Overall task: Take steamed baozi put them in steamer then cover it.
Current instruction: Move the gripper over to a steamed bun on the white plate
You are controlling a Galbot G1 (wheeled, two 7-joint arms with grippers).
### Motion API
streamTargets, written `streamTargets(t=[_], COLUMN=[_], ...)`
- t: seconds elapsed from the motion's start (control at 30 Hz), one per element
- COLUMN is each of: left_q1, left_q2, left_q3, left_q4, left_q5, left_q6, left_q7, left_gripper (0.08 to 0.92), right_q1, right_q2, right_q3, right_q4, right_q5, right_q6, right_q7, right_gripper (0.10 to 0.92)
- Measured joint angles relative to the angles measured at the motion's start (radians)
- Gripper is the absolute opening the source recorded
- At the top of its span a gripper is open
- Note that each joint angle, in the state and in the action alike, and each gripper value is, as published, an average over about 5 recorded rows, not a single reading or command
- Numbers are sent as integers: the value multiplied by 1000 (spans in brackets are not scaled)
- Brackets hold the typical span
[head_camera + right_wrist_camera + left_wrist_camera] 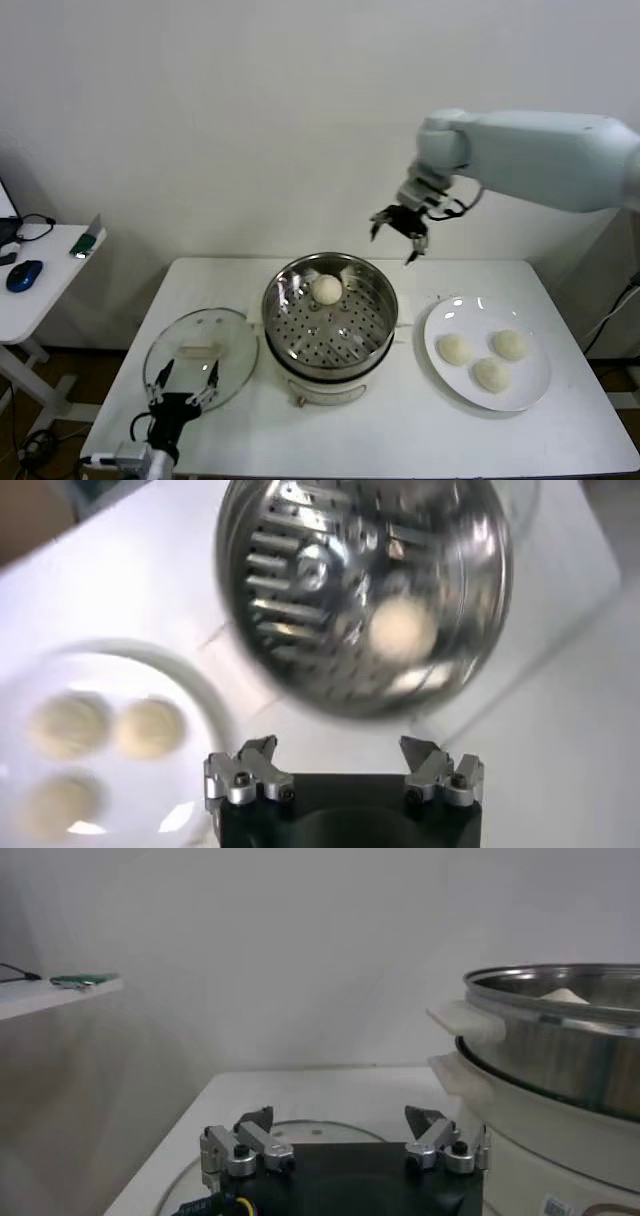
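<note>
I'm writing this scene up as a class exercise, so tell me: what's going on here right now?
A two-armed robot is loading buns into a steamer. One bun already sits in the metal basket, near its far side, and three buns wait on the white plate to the robot's right. The right end effector hangs open and empty above the table behind the steamer. The left end effector is open and low at the near edge of the glass lid, which lies flat beside the steamer.

I'm holding my right gripper (400,232) raised at the far right, fingers spread wide (nothing between them); my left gripper (186,388) is idling low, near left, open too.
</note>
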Motion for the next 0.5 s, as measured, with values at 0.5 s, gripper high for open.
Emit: streamTargets(t=[0.5], left_q1=[0], left_q2=[-5], left_q3=[-8], left_q4=[10], left_q5=[-1], left_q6=[-10], left_q7=[-2], left_gripper=[823], right_q1=[-163], right_q2=[-262], right_q3=[-42], right_q4=[160], right_q5=[46], right_q6=[-364], right_q7=[186], right_gripper=[823])
